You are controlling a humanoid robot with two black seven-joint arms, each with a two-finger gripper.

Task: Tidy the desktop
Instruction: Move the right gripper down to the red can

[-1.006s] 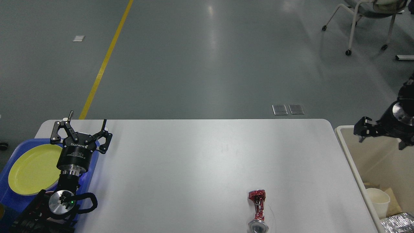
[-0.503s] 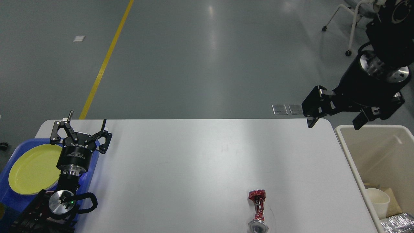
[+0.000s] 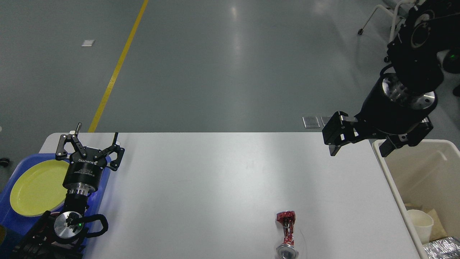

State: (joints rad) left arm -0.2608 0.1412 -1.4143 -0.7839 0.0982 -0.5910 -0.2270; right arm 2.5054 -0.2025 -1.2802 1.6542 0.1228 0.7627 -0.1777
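The big white desktop (image 3: 215, 180) is filling the lower middle of the frame. A squashed red can (image 3: 286, 233) is lying on it near the bottom edge. At the lower left, the left gripper (image 3: 94, 138) is hanging over the desktop's left end with its fingers spread wide and nothing in them, beside a yellow plate (image 3: 36, 187) sitting on a blue tray (image 3: 21, 225). At the right, the right gripper (image 3: 355, 147) is hanging with its fingers apart and nothing in them, over the desktop's far right corner, next to the cream bin (image 3: 391, 183).

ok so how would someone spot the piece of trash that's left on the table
Start at the white table and look along its near edge, right of centre. A crushed red can lies there on its side, pinched in the middle, silver end towards you. It is the only loose item on the tabletop.
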